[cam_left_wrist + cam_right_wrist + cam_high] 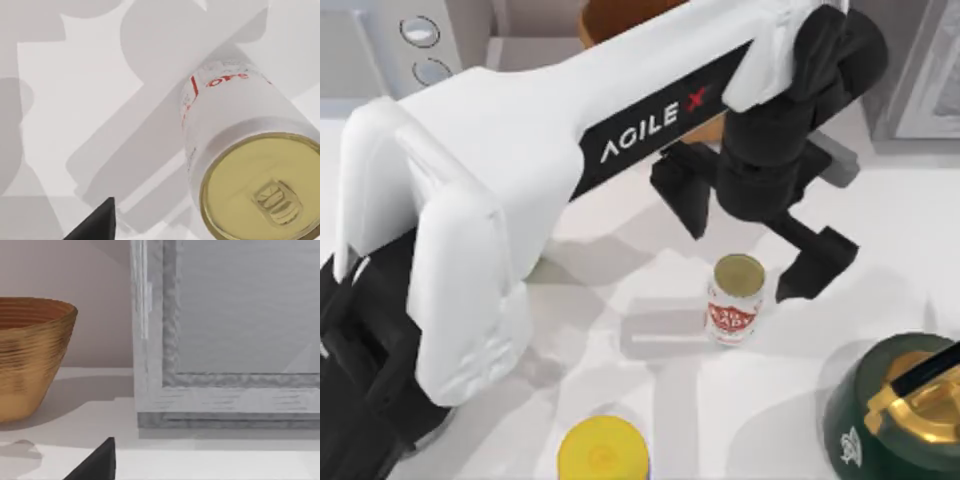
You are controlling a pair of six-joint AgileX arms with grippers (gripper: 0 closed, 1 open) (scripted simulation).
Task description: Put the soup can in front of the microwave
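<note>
Soup can (735, 300): upright on the table (620, 395), well short of the microwave (390, 45); gold top closed, contents hidden.
Handling: judged rigid, smooth-walled and fairly light; likely slippery, so best gripped across the mid-label, squarely.
Left gripper (760, 235): above the soup can on its far side, fingers spread wide, holding nothing, not touching it.
Right arm: parked; its wrist view faces the white-framed appliance (225, 340) and the brown bowl (30, 355).
Containers near the soup can: yellow-lidded container (604, 452), closed; green vessel (895, 415), gold-lidded; brown bowl interior hidden.
</note>
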